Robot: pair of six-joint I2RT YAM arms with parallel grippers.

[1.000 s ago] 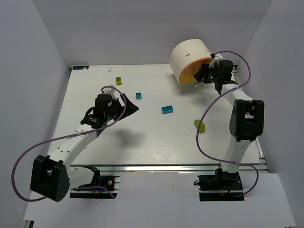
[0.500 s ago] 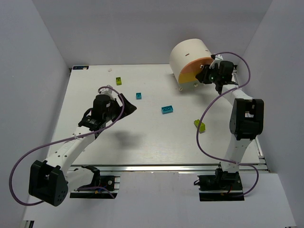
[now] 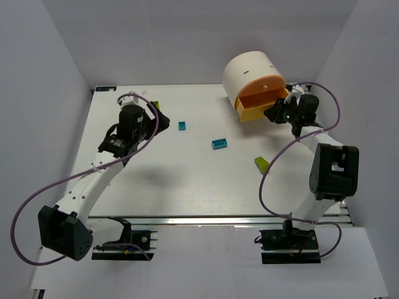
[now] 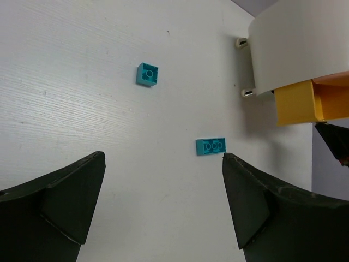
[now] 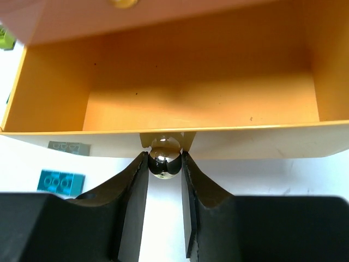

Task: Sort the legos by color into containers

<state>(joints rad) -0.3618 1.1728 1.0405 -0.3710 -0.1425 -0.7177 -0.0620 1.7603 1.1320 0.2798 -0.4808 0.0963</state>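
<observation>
Yellow drawer (image 3: pixel 259 113) stands open, knob (image 5: pixel 164 156) pinched in right jaws; left jaws spread.

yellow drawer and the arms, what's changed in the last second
The right gripper, jaws shut on the knob, pulled the yellow drawer out of the cabinet. The left arm swung toward the far edge, left gripper open. The cyan bricks and lime brick stayed put.

Drawer knob (image 5: pixel 164 157) shiny chrome metal; yellow drawer (image 5: pixel 191 103) smooth matt plastic; table (image 4: pixel 82 82) faintly grained white.
</observation>
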